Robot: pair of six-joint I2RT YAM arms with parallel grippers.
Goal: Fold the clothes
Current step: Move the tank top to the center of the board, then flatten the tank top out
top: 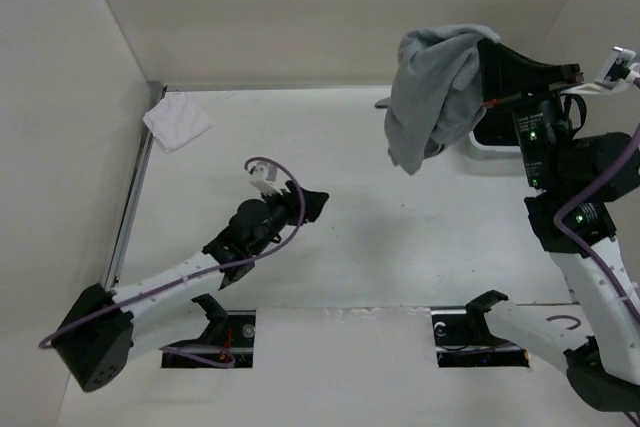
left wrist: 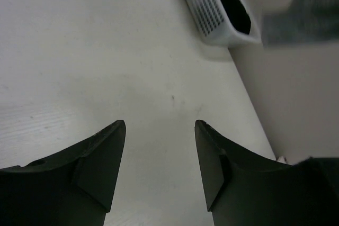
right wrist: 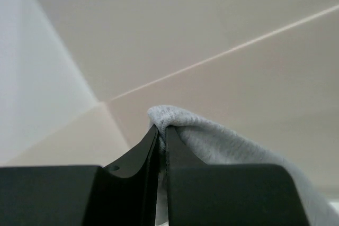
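The clothes, a light heather-grey knit top (top: 430, 87), hang bunched in the air at the back right, above the table. My right gripper (top: 487, 47) holds them up high, shut on a fold of the grey fabric (right wrist: 212, 141), which drapes over the right finger. In the right wrist view that gripper (right wrist: 161, 129) has its jaws pressed together with cloth pinched between. Over the middle left of the table, my left gripper (top: 315, 202) stands open, and in its wrist view nothing but bare table lies between the fingers of the gripper (left wrist: 160, 125).
A small white cloth (top: 177, 120) lies at the back left corner. A white slatted basket (left wrist: 212, 9) holding a black garment (left wrist: 233, 3) stands at the back right, under the hanging top. Beige walls close off the back and left sides.
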